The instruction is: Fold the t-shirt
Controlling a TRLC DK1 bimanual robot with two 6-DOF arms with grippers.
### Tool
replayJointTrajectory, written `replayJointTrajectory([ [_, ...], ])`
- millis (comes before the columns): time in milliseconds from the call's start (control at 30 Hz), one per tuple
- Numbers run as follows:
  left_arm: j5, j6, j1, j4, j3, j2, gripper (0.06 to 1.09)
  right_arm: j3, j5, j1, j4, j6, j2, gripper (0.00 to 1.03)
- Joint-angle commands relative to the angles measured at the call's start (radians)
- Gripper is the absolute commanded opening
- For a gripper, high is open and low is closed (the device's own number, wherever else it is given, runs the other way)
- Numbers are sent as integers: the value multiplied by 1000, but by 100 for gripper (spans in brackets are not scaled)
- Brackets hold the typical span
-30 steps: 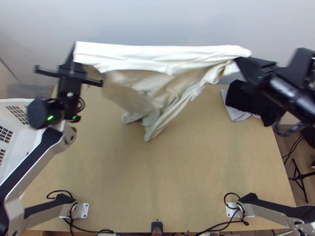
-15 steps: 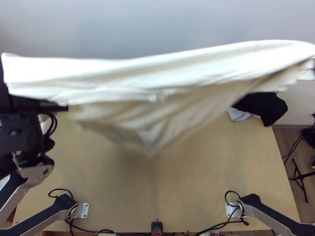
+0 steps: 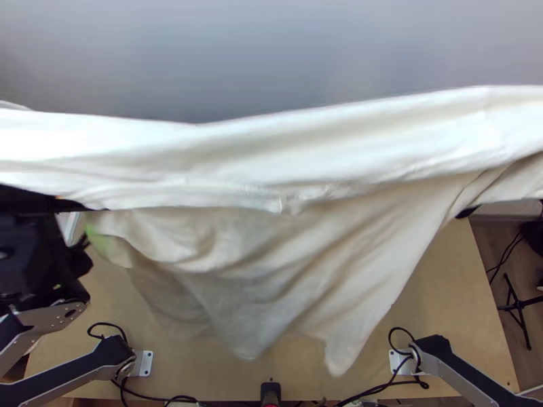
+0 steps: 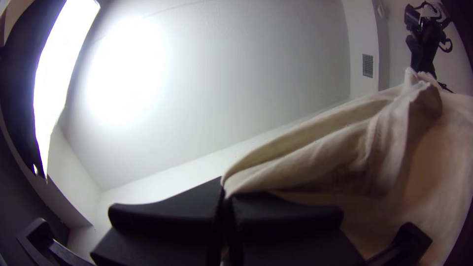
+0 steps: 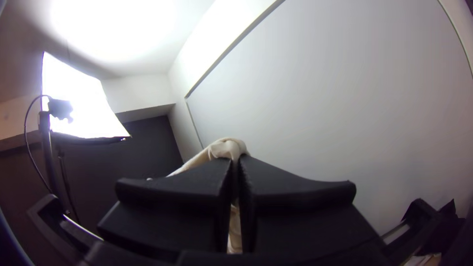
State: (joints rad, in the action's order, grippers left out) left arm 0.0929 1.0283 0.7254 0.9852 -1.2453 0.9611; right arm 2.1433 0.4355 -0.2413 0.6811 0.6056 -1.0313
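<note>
Hiding much of table (image 3: 434, 292), t-shirt (image 3: 292, 251) hangs clenched in left gripper (image 3: 34, 202), right gripper (image 5: 236, 162); black stand (image 3: 518, 306) beside table.

The t-shirt (image 3: 292, 251) is cream-white, the table (image 3: 434, 292) light tan, the wall (image 3: 271, 54) pale grey.

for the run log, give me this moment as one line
shirt: hanging above table, unfolded | left hand: shut on shirt | right hand: shut on shirt

No readable text; no legible labels or numbers.
</note>
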Motion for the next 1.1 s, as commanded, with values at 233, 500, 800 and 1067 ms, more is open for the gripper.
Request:
replayJointTrajectory([
  [233, 160, -369, -93, -43, 468, -1, 9, -686, 16, -47, -101, -106, 145, 3],
  [500, 134, -583, -368, -17, 432, 303, 10, -1131, -23, -30, -390, -167, 131, 3],
  [800, 103, -576, -492, 32, 90, 762, 9, -1097, -61, -21, -601, -251, -181, 3],
  [1067, 102, -458, -481, 29, -229, 1102, 10, -902, -103, 2, -626, -310, -443, 3],
])
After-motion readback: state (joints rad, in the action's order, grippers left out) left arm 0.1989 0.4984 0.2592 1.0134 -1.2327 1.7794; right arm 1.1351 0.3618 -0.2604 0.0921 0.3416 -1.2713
